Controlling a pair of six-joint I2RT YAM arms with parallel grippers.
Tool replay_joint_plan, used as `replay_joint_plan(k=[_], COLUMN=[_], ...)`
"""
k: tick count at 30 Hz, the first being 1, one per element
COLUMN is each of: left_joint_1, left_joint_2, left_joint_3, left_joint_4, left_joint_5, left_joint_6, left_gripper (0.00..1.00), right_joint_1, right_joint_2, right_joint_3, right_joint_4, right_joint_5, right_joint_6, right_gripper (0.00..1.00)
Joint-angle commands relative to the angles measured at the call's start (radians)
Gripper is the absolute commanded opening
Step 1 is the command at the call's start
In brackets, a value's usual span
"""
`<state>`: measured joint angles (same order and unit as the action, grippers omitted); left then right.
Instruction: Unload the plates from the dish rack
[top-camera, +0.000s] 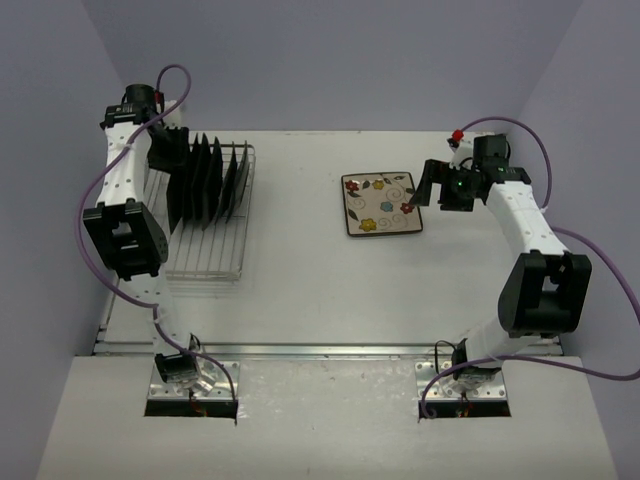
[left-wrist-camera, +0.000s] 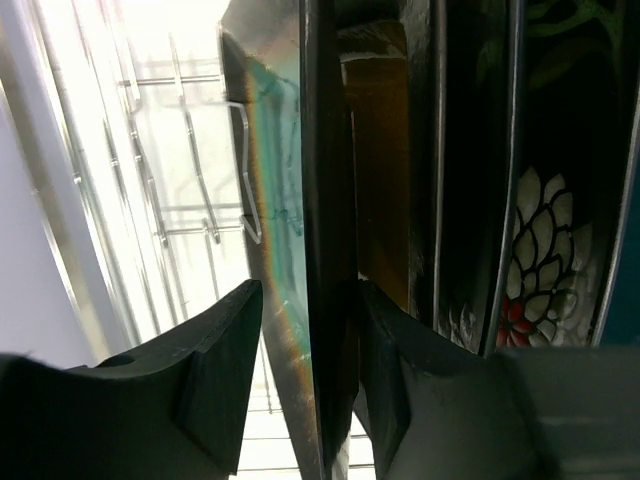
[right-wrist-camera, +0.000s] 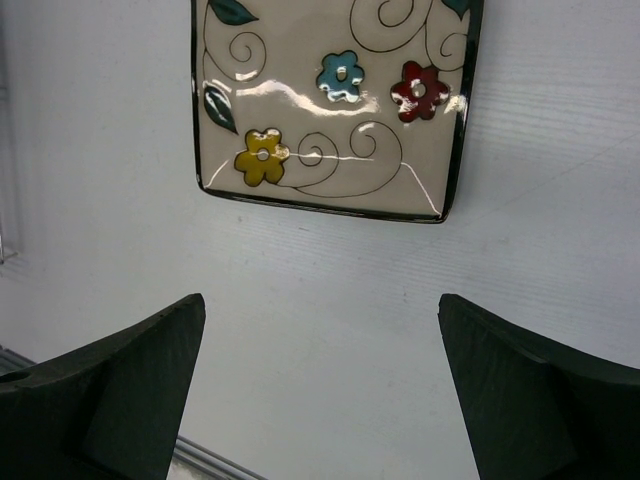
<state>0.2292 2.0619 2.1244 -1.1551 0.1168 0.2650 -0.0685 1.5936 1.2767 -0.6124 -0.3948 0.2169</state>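
**Figure.** Left claw (left-wrist-camera: 310, 300) at the dish rack (top-camera: 205, 255); right claw (right-wrist-camera: 320, 300) above the counter (top-camera: 300, 290).

The left claw was set narrow. Its black fingers (left-wrist-camera: 225, 340) straddled the rim of a dark plate (left-wrist-camera: 325, 200) standing on edge between them; whether the rim was actually pinched could not be told. The right claw was spread wide and empty, and a square flowered plate (right-wrist-camera: 330, 100) lay flat on the counter just ahead of it. The other upright plates (top-camera: 205, 180) were slotted in the rack beneath and beside the left claw. A petal-patterned plate (left-wrist-camera: 530, 240) stood close outside one finger.

*Hazards, as judged.*
- A glossy rim gripped only at its thin edge could slip or swivel once lifted.
- The plates were packed closely, so the outer finger could catch a neighbour and tip it.
- The plate's lower edge could snag on the wire dividers (left-wrist-camera: 245, 170), and the light rack could be dragged up with it.

*Materials.*
- The plates appeared to be glazed ware, smooth and reflective. A teal sheen was seen on the dark plate's face.
- The flat plate was cream with a dark border, scrolls and coloured flowers, its corners rounded.
- The rack was made of thin bright parallel bars.
- The counter was matte white.
- The fingers were dull and wedge-shaped.
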Motion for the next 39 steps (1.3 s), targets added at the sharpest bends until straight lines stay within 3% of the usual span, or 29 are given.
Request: replay_joint_plan(k=[1, 5, 10, 11, 14, 20, 27, 35, 39], left_joint_1=[0.036, 0.041, 0.041, 0.041, 0.042, 0.039, 0.039, 0.036, 0.003], left_joint_2=[0.082, 0.083, 0.069, 0.065, 0.048, 0.032, -0.166, -0.270, -0.434], left_joint_3=[-0.012, -0.003, 0.030, 0.037, 0.094, 0.346, 0.191, 0.286, 0.107], left_joint_4=[-0.002, -0.001, -0.008, -0.009, -0.024, -0.106, 0.033, 0.123, 0.315], left_joint_5=[0.043, 0.042, 0.023, 0.018, 0.005, 0.052, 0.155, 0.158, 0.169], left_joint_6=[0.011, 0.019, 0.029, 0.033, 0.046, 0.070, 0.004, -0.064, 0.037], left_gripper=[0.37, 0.29, 0.01, 0.00, 0.00, 0.00, 0.00, 0.00, 0.00], right_joint_1=[-0.001, -0.001, -0.001, -0.001, -0.001, -0.001, -0.001, -0.001, -0.001], right_joint_2=[-0.044, -0.047, -0.047, -0.047, -0.050, -0.053, -0.046, -0.064, -0.077], right_joint_3=[-0.009, -0.011, -0.007, -0.005, -0.001, 0.021, 0.039, 0.043, 0.043], right_joint_4=[0.008, 0.008, 0.006, 0.006, 0.005, -0.009, -0.021, -0.035, -0.029], right_joint_5=[-0.012, -0.012, -0.025, -0.027, -0.033, -0.054, -0.076, -0.099, -0.138], right_joint_6=[-0.003, -0.008, -0.001, -0.001, 0.002, 0.010, 0.022, 0.025, 0.032], right_gripper=[0.99, 0.99, 0.99, 0.99, 0.99, 0.99, 0.99, 0.99, 0.99])
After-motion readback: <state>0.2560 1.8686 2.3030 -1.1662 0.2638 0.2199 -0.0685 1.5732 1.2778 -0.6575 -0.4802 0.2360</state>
